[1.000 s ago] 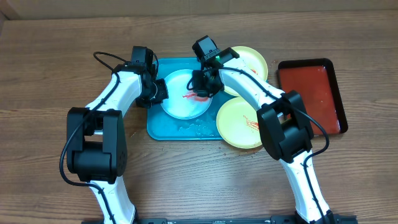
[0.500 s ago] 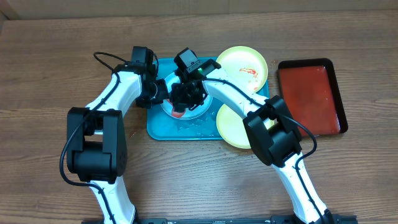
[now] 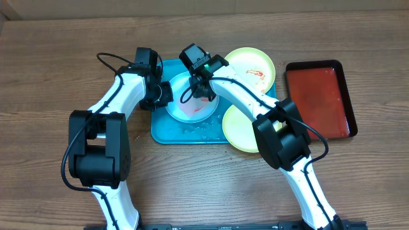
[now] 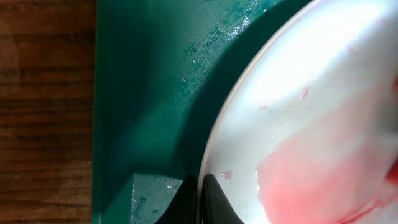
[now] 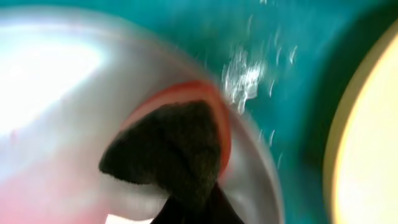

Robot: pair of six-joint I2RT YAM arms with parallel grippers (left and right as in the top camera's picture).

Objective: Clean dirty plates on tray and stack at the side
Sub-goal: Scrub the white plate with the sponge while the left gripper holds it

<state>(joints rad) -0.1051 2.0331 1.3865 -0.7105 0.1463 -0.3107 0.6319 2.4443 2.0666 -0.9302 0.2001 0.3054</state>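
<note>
We log the pink-smeared blue-white plate (image 3: 186, 110) lying in the turquoise tray (image 3: 161, 133) on the bench (image 3: 57, 76), with the left pincer (image 3: 166, 96) clamped on its left rim, the right pincer (image 3: 203, 91) gripping a dark pad (image 5: 168, 155) against its surface, and 2 yellow-green plates (image 3: 252, 64) at the tray's right side.
</note>
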